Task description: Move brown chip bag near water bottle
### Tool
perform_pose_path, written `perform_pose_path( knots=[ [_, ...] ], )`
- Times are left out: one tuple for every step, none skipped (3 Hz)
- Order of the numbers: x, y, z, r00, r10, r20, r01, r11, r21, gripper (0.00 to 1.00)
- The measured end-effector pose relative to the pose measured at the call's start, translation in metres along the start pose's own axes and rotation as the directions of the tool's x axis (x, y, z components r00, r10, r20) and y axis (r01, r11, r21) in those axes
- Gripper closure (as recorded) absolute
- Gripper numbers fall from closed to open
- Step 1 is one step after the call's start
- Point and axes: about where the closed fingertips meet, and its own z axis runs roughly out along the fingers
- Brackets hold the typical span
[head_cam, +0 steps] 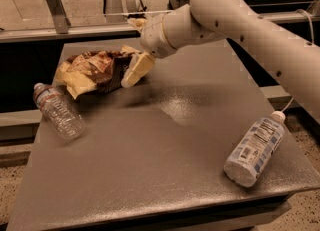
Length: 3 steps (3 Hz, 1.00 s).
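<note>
one grey table fills most of the camera view, its top speckled and faintly shiny in the middle. one pale robot arm reaches in from the right edge and slants down to the left across the table's far side.

two bottles lie on their sides on the table, well apart from each other. the bigger, white-and-blue labelled bottle lies near the right front corner, its cap pointing to the far right. one brown chip bag lies crumpled at the far left of the table, dark brown with tan edges. the smaller, clear ribbed water bottle lies at the left edge, just beside the bag's near left corner, with its cap pointing to the far left.

one gripper ends the arm and points down and to the left. it sits at the bag's right end and overlaps that end. the bag stretches out to the left from it, towards the water bottle. the gripper is open, not clamped on the bag.
</note>
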Motion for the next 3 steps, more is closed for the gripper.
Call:
perform_pose_path(
  knots=[
    [0.016,-0.003,-0.029,1.000,-0.005,-0.017,0.006,0.9998,0.018,0.00],
    [0.044,-0.016,-0.084,0.998,0.044,-0.045,-0.038,0.9923,0.117,0.00],
    [0.051,-0.016,-0.092,0.997,0.053,-0.051,-0.046,0.9905,0.129,0.00]
  ],
)
